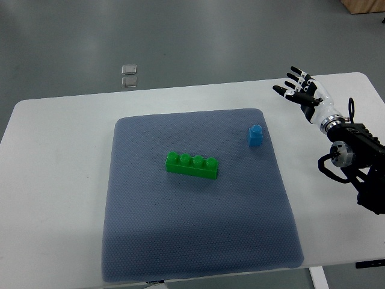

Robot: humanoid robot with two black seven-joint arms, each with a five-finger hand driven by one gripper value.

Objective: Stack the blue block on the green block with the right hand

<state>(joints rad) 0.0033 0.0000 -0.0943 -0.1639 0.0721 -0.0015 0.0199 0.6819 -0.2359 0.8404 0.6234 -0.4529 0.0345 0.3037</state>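
Mat bare at 6 o'clock | right robot hand released, empty, 2 o'clock | step: reach | next: grasp blue block, carry to green block

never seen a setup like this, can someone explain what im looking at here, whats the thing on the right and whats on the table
This is one picture, taken by a camera on the robot that looks steeply down at its work surface. The thing at the right edge is the robot's right arm, ending in a right hand with black and white fingers. The fingers are spread and hold nothing. The hand hovers over the far right part of the white table. The left arm is not in the picture.

On the table lies a grey-blue mat. On the mat are two toy bricks: a long green block with four studs, near the middle, and a small blue block to its right, apart from it. The blue one is not yet stacked on the green.
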